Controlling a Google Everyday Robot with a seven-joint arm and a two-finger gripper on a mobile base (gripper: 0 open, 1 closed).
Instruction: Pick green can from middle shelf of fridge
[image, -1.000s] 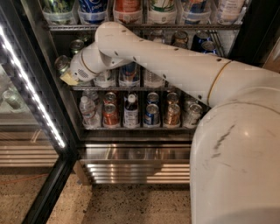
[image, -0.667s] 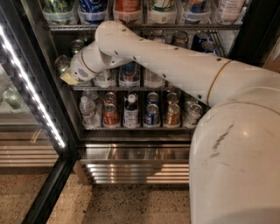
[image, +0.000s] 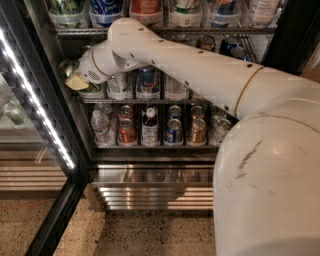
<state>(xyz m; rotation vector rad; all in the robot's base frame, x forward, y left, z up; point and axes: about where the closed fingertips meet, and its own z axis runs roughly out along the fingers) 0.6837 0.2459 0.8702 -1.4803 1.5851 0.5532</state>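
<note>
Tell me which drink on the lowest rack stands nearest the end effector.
The clear plastic water bottle at the far left. The end effector is above it, at the left end of the metal wire middle shelf.

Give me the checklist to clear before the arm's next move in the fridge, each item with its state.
1. Fridge door open: ok, the glass door stands aside at left.
2. Gripper at the middle shelf: ok, at its left end.
3. Green can in grasp: cannot tell; a shiny round object at the gripper may be it.
4. Neighbouring blue can upright: ok.
5. Arm clear of the lower rack: ok, it passes above.
</note>
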